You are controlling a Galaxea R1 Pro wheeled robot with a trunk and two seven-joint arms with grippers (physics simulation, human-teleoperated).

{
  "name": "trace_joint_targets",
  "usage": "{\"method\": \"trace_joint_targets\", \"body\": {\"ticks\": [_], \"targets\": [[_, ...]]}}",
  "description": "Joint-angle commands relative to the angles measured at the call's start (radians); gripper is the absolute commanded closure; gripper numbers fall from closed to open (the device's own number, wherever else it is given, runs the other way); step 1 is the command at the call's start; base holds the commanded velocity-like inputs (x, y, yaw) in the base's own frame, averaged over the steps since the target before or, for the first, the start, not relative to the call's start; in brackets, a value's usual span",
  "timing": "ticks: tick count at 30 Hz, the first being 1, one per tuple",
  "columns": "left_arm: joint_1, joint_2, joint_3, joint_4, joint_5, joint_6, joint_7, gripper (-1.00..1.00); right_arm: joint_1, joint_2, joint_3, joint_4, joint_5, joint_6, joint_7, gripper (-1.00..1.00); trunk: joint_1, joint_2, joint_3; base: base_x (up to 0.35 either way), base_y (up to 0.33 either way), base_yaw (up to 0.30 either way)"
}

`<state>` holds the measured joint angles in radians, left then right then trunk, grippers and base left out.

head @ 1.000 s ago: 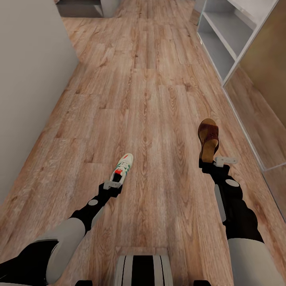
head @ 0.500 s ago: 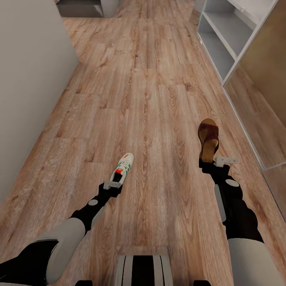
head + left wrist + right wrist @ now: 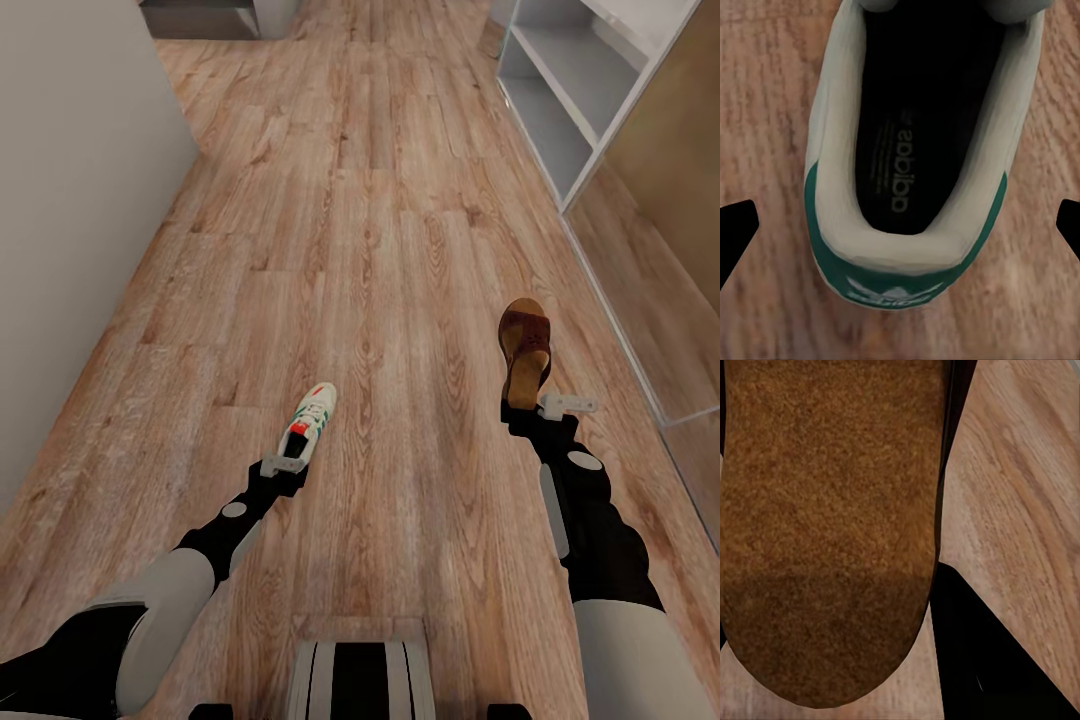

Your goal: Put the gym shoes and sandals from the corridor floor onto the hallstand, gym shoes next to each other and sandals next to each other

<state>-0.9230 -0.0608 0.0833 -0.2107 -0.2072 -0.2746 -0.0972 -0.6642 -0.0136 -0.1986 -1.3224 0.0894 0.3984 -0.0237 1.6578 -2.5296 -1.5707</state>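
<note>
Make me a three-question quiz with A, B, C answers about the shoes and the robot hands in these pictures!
1. Where is the pale grey-white shoe rack?
A. ahead on the robot's right
B. behind the robot
C. ahead on the robot's left

2. What colour is the stripe on the white lace-up gym shoe?
A. blue
B. green
C. purple

3. What is at the right gripper?
A. a cup
B. a ball
C. the dark brown leather sandal

Answers:
1. A, its shelves show along the right side of the wood-plank floor in the head view.
2. B, green shows on its side and on its heel.
3. C, the sandal's heel end sits at that gripper, and the gym shoe is at the left gripper.
</note>
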Motion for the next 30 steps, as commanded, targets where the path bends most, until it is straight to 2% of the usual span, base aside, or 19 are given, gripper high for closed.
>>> {"method": "trace_joint_targets", "body": {"ticks": [1, 11, 15, 30], "targets": [[0.000, -0.001, 0.009, 0.001, -0.009, -0.003, -0.004, -1.00, 0.000, 0.000, 0.001, -0.001, 0.006, 0.007, -0.001, 1.00, 0.000, 0.000, -0.006, 0.000, 0.000, 0.000], [0.000, -0.001, 0.009, -0.001, -0.009, -0.010, -0.004, -1.00, 0.000, 0.000, 0.000, -0.001, 0.005, 0.007, -0.001, 1.00, 0.005, -0.003, -0.061, 0.000, 0.000, 0.000], [0.000, -0.001, 0.009, -0.002, -0.009, -0.050, -0.004, -1.00, 0.000, 0.000, 0.000, -0.001, 0.006, 0.007, -0.001, 1.00, 0.007, -0.004, -0.080, 0.000, 0.000, 0.000], [0.000, 0.000, 0.009, -0.004, -0.009, -0.066, -0.004, -1.00, 0.000, 0.000, -0.001, -0.003, 0.005, 0.007, -0.001, 1.00, 0.007, -0.004, -0.081, 0.010, 0.000, 0.000]]}}
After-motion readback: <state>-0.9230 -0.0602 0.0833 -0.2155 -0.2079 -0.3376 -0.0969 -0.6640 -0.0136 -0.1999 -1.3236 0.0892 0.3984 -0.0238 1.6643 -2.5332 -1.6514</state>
